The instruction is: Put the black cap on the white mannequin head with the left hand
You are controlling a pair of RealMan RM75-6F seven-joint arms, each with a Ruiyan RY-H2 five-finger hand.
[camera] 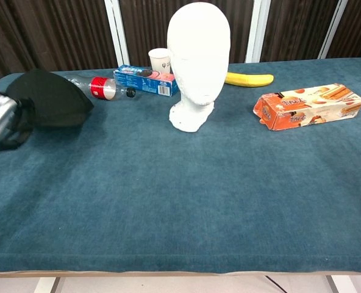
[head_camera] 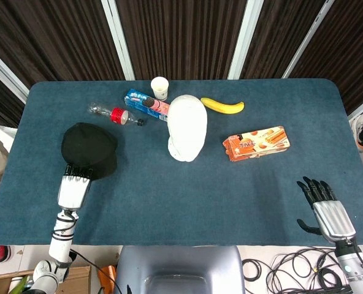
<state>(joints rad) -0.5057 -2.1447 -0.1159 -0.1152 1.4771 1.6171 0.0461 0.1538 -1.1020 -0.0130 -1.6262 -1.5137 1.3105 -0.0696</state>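
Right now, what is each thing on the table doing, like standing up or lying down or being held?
Black cap: lifted off the table, held by the left robot hand.
White mannequin head: standing upright, bare.
Plastic bottle: lying on its side, cap on.
Paper cup: standing upright.
Blue cookie pack: lying flat.
Banana: lying flat, unpeeled.
Orange biscuit box: lying on its side.
Right robot hand: open, holding nothing.

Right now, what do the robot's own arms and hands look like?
Each robot hand, left and right, has a ribbed silver metal back and black fingers. The left wrist is a slim white cylinder wrapped with thin black cable. The right wrist is white too, above loose black cables on the floor.
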